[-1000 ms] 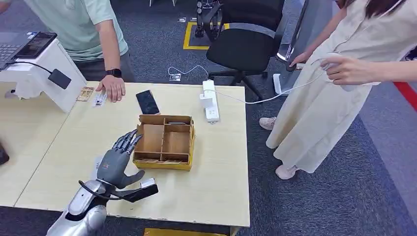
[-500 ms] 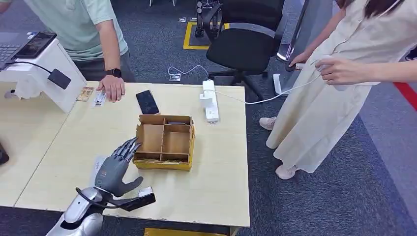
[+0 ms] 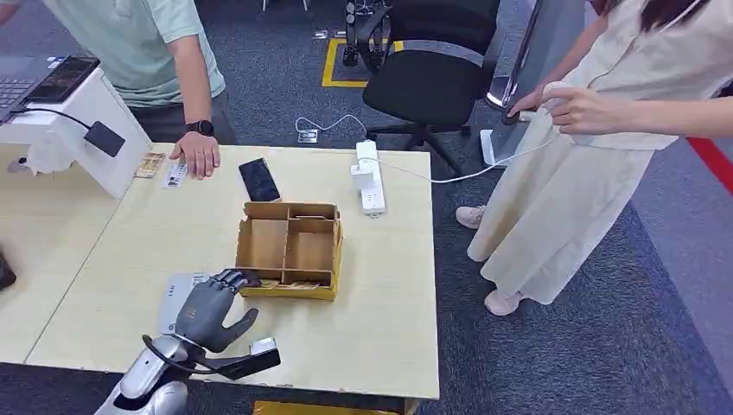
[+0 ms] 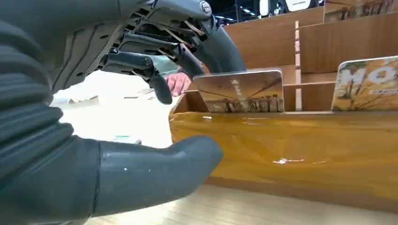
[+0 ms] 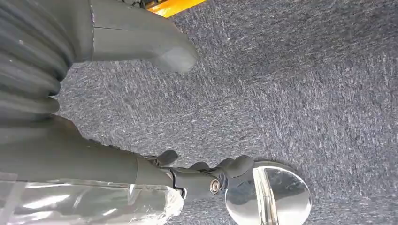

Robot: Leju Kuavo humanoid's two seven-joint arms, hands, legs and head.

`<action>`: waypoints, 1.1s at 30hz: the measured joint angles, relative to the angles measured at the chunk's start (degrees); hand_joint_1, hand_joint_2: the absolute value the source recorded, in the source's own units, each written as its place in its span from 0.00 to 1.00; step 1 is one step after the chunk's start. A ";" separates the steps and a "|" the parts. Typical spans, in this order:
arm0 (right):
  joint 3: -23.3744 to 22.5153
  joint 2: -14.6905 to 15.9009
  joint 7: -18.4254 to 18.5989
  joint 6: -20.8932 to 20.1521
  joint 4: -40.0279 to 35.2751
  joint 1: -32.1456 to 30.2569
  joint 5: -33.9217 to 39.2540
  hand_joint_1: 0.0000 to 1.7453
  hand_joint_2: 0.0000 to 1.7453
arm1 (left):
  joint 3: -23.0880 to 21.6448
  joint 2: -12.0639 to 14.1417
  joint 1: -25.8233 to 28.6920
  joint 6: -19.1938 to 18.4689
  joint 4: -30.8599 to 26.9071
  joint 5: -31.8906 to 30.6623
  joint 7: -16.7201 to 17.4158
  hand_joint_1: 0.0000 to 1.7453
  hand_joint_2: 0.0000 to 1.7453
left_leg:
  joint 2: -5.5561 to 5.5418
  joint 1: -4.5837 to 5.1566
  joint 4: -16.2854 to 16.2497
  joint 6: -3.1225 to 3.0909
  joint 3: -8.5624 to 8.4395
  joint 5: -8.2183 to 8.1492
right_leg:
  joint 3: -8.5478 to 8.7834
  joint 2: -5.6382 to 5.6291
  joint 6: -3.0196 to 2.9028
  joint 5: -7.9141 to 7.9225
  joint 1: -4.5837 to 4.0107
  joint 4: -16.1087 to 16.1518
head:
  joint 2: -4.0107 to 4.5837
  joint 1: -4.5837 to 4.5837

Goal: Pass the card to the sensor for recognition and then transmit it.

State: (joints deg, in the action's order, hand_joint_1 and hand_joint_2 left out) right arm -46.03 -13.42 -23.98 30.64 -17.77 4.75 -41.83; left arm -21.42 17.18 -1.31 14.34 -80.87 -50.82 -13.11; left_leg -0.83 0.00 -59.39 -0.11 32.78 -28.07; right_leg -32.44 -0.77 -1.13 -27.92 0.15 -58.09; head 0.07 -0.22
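Observation:
A wooden divided box (image 3: 290,246) stands mid-table with picture cards upright in its near slot. In the left wrist view one card (image 4: 244,91) stands just behind the box's yellow front wall (image 4: 291,150), and a second card (image 4: 368,84) stands farther along. My left hand (image 3: 207,307) is at the box's near left corner, its fingers (image 4: 155,70) bent over the first card's edge and its thumb (image 4: 155,173) low in front of the wall, holding nothing. The white sensor stand (image 3: 82,130) with a black pad (image 3: 104,138) sits at the far left. My right hand (image 5: 141,154) hangs over carpet, holding nothing.
A person's hand (image 3: 200,156) rests on the table's far edge beside two loose cards (image 3: 164,169) and a black phone (image 3: 259,179). A white power strip (image 3: 370,186) lies far right. A second person (image 3: 588,112) stands to the right. A white slip (image 3: 175,290) lies under my left hand.
My left hand has drawn back toward the table's near edge, and its fingers have bent from stretched out to curled over the box's near left corner. The person on the right moved one hand slightly.

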 joint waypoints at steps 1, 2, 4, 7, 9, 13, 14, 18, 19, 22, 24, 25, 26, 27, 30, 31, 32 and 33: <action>0.00 0.00 0.00 0.00 0.00 0.01 0.04 0.00 1.00 | -0.02 -0.24 -0.07 0.04 0.15 -0.09 -0.17 0.00 1.00 | 0.00 0.00 0.00 0.00 0.00 0.00 | 0.00 0.00 0.00 0.00 0.00 0.00 | 0.00 0.02; 0.00 0.00 0.00 0.00 0.00 0.01 0.09 0.00 1.00 | -0.15 -0.50 -0.16 0.07 0.30 -0.15 -0.33 0.00 1.00 | 0.00 0.00 0.00 0.00 0.00 0.00 | -0.01 -0.01 0.00 0.00 0.00 0.00 | 0.00 0.00; 0.00 0.00 0.00 0.04 0.00 0.01 0.24 0.00 1.00 | -0.48 -1.14 -0.57 0.20 0.42 -0.20 -0.68 0.00 1.00 | 0.00 0.00 0.00 0.00 0.00 0.00 | -0.01 0.01 0.00 0.00 0.00 0.00 | 0.00 0.00; 0.00 0.00 -0.02 0.11 0.00 0.08 0.52 0.00 1.00 | -1.44 -2.19 -1.67 0.63 0.79 -0.53 -0.68 0.00 1.00 | -0.01 0.00 0.00 0.00 0.00 0.00 | 0.00 0.01 0.01 0.01 0.00 0.00 | 0.00 0.00; 0.00 0.00 -0.02 0.17 0.00 0.09 0.68 0.00 1.00 | -2.30 -2.84 -2.45 0.76 1.07 -0.68 -0.55 0.00 1.00 | 0.00 0.00 0.00 0.00 0.00 0.00 | 0.00 0.01 0.01 0.01 0.00 0.00 | 0.00 0.02; 0.00 0.00 -0.02 0.28 0.00 0.08 1.03 0.00 1.00 | -3.30 -3.54 -3.51 1.68 1.75 -0.85 0.42 0.00 1.00 | 0.00 0.01 -0.01 0.00 0.00 0.00 | 0.00 -0.01 0.01 0.02 0.01 0.00 | 0.00 0.02; 0.00 0.00 -0.02 0.35 0.00 0.09 1.05 0.00 1.00 | -3.34 -3.58 -3.67 1.79 1.90 -0.85 0.39 0.00 1.00 | 0.00 0.00 -0.01 0.00 0.00 0.00 | 0.00 0.00 0.01 0.02 0.01 0.00 | 0.00 0.02; 0.00 0.00 -0.02 0.48 0.00 0.09 1.27 0.00 1.00 | -3.82 -3.87 -4.10 2.58 2.27 -0.87 0.39 0.00 1.00 | 0.00 0.00 -0.01 0.00 0.00 0.00 | -0.01 0.00 0.01 0.01 0.00 0.00 | 0.00 0.02; 0.00 0.00 -0.02 0.59 0.00 0.08 1.38 0.00 1.00 | -3.89 -3.91 -4.13 3.15 2.29 -1.03 0.39 0.00 1.00 | 0.00 0.00 -0.01 0.00 0.00 0.00 | -0.01 -0.01 0.01 0.01 0.00 0.00 | 0.00 0.02; 0.00 0.00 -0.02 0.87 0.00 0.06 1.77 0.00 1.00 | -3.93 -4.09 -4.37 4.70 2.29 -1.77 0.39 0.00 1.00 | 0.00 0.00 0.00 0.00 0.00 0.00 | -0.01 -0.01 0.01 0.01 0.00 0.00 | 0.00 0.02; 0.00 0.00 -0.02 0.94 0.00 0.06 1.81 0.00 1.00 | -3.96 -4.11 -4.65 5.31 2.36 -2.66 0.55 0.00 1.00 | 0.00 0.00 0.00 0.00 0.00 0.00 | -0.01 -0.01 0.01 0.01 0.00 0.00 | 0.00 0.02; 0.00 0.00 -0.02 0.94 0.00 0.06 1.84 0.00 1.00 | -3.98 -4.11 -4.85 5.55 2.47 -3.19 0.61 0.00 1.00 | 0.00 0.00 0.00 0.00 0.00 0.00 | -0.01 -0.01 0.01 0.01 0.00 0.00 | 0.00 0.02; 0.00 0.00 0.00 0.94 0.00 0.06 1.86 0.00 1.00 | -4.00 -4.11 -5.06 5.77 2.62 -3.72 1.03 0.00 1.00 | 0.00 0.00 0.00 0.00 0.00 0.00 | -0.01 -0.01 0.01 0.01 0.00 0.00 | 0.00 0.02; 0.00 0.00 0.00 0.94 0.00 0.06 1.88 0.00 1.00 | -4.02 -4.09 -5.28 6.08 2.78 -4.35 1.49 0.00 1.00 | 0.00 0.00 -0.01 0.00 0.00 0.00 | -0.01 -0.01 0.01 0.02 0.00 0.00 | 0.00 0.00; 0.00 0.00 0.00 0.94 0.00 0.07 1.88 0.00 1.00 | -4.02 -3.78 -6.21 6.43 3.56 -5.27 1.57 0.00 1.00 | 0.00 0.00 -0.01 0.00 0.00 0.01 | 0.00 0.00 0.01 0.02 0.00 0.00 | 0.00 0.02; 0.00 0.00 0.00 0.94 0.00 0.07 1.88 0.00 1.00 | -4.02 -3.60 -6.47 6.43 3.78 -5.31 1.57 0.00 1.00 | 0.00 0.00 -0.01 0.00 0.00 0.01 | 0.00 0.00 0.01 0.02 0.00 0.00 | 0.00 0.00; 0.00 0.00 0.00 0.94 0.00 0.05 1.90 0.00 1.00 | -4.02 -3.45 -6.69 6.43 4.00 -5.31 1.57 0.00 1.00 | 0.00 0.00 -0.01 0.00 0.00 0.01 | 0.00 0.00 0.01 0.02 0.00 0.00 | 0.00 0.02; 0.00 0.00 0.00 0.94 0.00 0.04 1.92 0.00 1.00 | -4.02 -3.34 -6.90 6.43 4.24 -5.33 1.60 0.00 1.00 | 0.00 0.00 -0.01 0.00 0.00 0.01 | 0.00 0.00 0.01 0.02 0.00 0.00 | 0.00 0.02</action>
State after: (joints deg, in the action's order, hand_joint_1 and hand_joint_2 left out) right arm -46.03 -13.42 -23.98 31.58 -17.77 4.79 -39.91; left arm -25.44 13.84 -8.21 20.76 -76.63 -56.15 -11.52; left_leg -0.83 0.00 -59.40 -0.11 32.78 -28.07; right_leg -32.44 -0.77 -1.12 -27.90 0.15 -58.09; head 0.07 -0.20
